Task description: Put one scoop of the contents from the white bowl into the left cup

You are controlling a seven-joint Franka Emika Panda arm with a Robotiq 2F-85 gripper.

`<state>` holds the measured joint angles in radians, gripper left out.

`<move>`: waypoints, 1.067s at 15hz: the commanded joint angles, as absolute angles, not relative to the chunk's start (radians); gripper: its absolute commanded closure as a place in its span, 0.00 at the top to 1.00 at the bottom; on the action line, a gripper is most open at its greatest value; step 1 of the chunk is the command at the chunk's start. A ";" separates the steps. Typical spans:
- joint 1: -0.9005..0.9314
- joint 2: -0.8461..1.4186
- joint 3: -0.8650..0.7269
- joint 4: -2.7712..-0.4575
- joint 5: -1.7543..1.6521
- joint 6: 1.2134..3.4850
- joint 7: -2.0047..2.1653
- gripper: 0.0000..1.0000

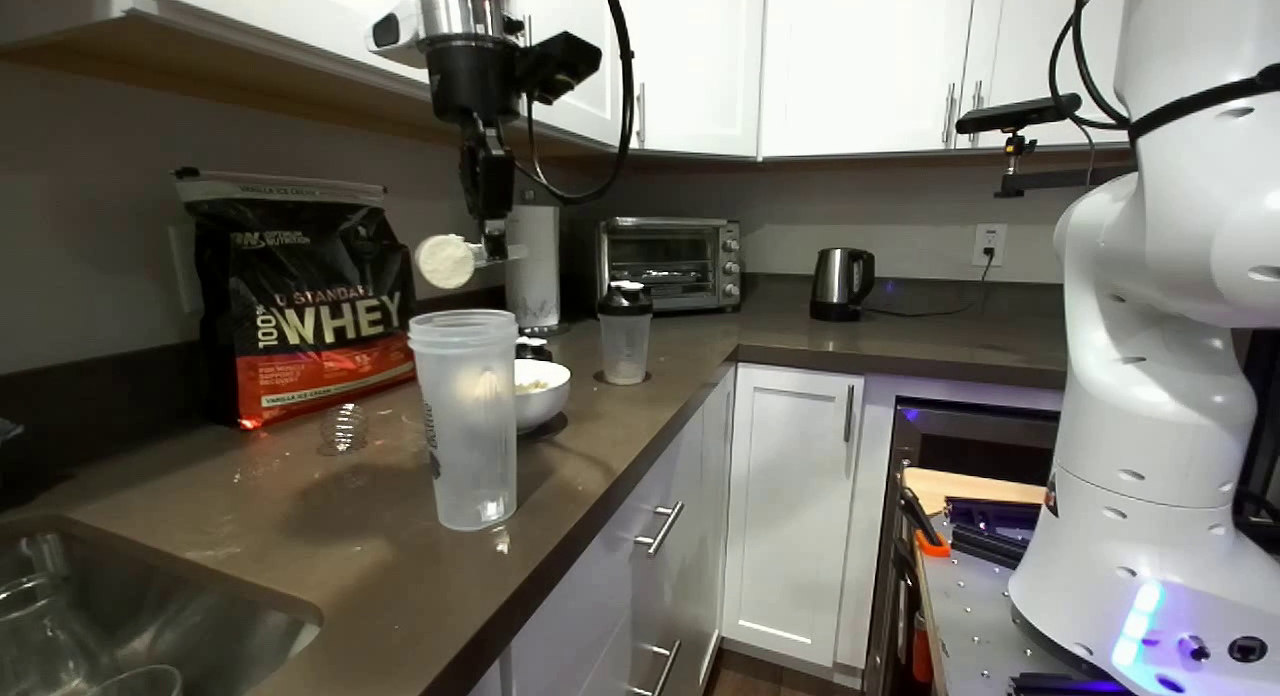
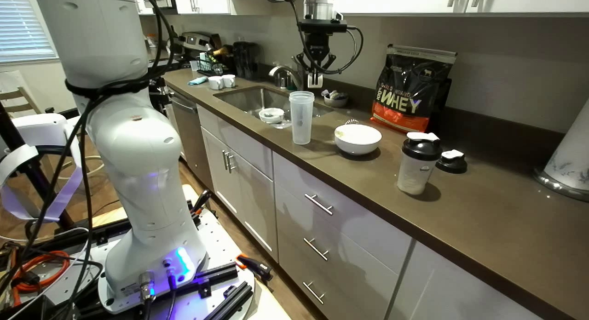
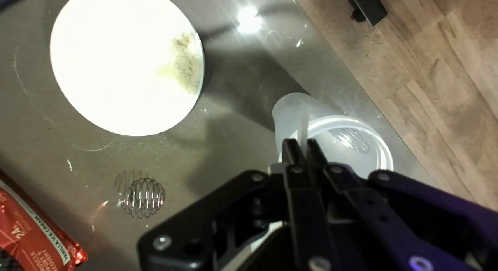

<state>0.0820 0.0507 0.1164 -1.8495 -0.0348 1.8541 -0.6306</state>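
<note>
Pinches seemingly tilted scoop (image 1: 478,254) of powder (image 1: 447,263) w/ gripper (image 1: 495,240), apart from bowl (image 1: 545,403) & higher than cup (image 1: 468,426), so prob. best to ctr. above latter, lower, then tip further, slowly, to limit spill.

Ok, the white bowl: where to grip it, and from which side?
Probably pinch the white bowl by its rim from above, on the side away from the frosted tumbler. The bowl stands upright, wide and open; its visible powder lies toward the tumbler. The gripper would first have to release the scoop.
</note>
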 commanded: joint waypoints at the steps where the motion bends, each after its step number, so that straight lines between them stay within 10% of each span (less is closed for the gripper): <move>1: 0.088 0.031 0.115 -1.877 -0.054 1.885 -0.629 0.01; 16: 0.104 0.002 0.120 -1.964 -0.136 2.017 -0.598 0.01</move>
<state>0.0980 0.0433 0.1180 -1.9150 -0.0985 1.9661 -0.6238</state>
